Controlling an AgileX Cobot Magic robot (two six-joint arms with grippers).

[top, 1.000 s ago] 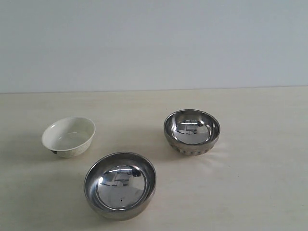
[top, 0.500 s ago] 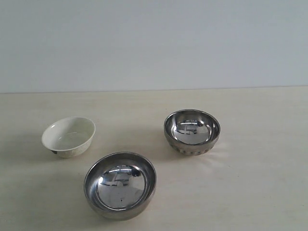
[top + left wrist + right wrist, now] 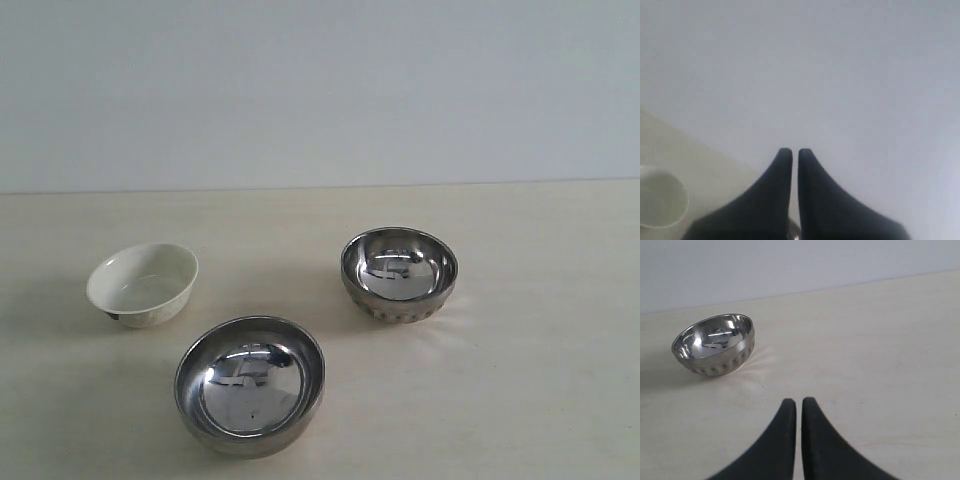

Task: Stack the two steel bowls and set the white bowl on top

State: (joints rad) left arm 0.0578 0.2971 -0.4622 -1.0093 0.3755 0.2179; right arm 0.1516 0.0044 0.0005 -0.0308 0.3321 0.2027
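Pale counter (image 3: 545, 395); its far edge meets a plain grey wall (image 3: 320, 90).

Three bowls stand mouth up, each apart from the others, none stacked:
- smooth steel bowl (image 3: 250, 385), the widest, closest to the near edge, left of centre.
- ribbed steel bowl (image 3: 399, 273), further back and right of centre. The right wrist view shows it well clear of the fingers, with the dimpled lower band visible.
- white bowl (image 3: 142, 284), toward the left edge, about level with the ribbed one. Its rim is just visible in the left wrist view.

Left gripper (image 3: 795, 152): jaws together with only a thin slit between them, nothing held, aimed mostly at the wall.

Right gripper (image 3: 799, 402): jaws likewise together and empty, above bare counter.
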